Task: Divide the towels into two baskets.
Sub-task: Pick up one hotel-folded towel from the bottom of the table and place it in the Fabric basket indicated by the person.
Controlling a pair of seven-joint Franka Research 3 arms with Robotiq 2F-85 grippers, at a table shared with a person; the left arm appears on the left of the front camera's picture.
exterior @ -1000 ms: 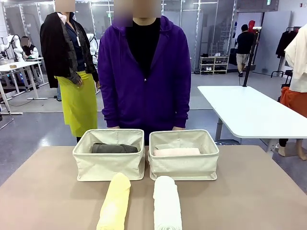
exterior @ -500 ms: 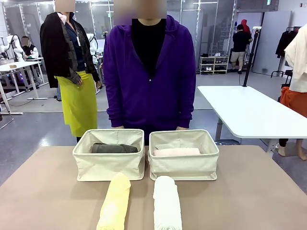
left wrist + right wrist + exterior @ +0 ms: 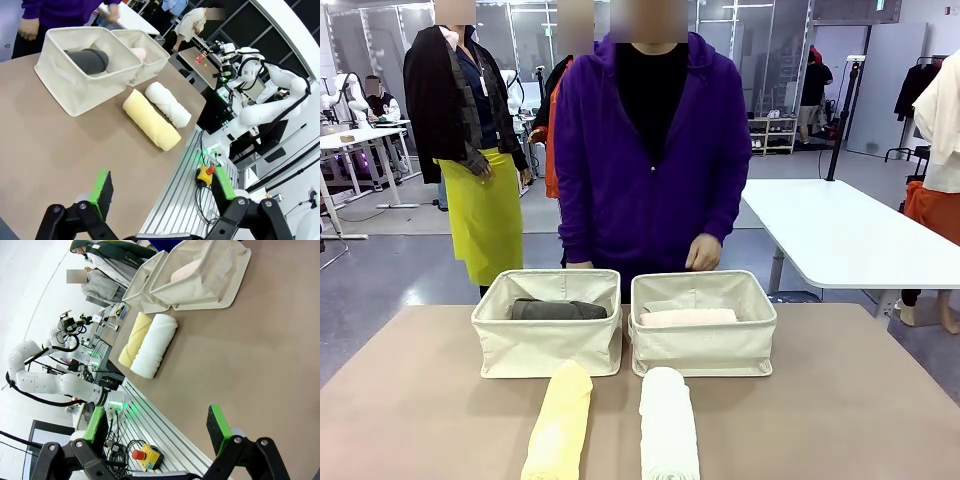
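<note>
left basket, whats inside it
Inside the left basket a dark grey rolled towel shows. The front wall hides the towel's underside and the basket floor.

Your left gripper (image 3: 162,186) and right gripper (image 3: 156,424) had black linked fingers, green pads (image 3: 102,187) and silver screws at the joints. The person (image 3: 650,170) facing you wore a purple zip-up hoodie over a black top.

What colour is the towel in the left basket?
The towel is dark grey; clearest in front view.
</note>
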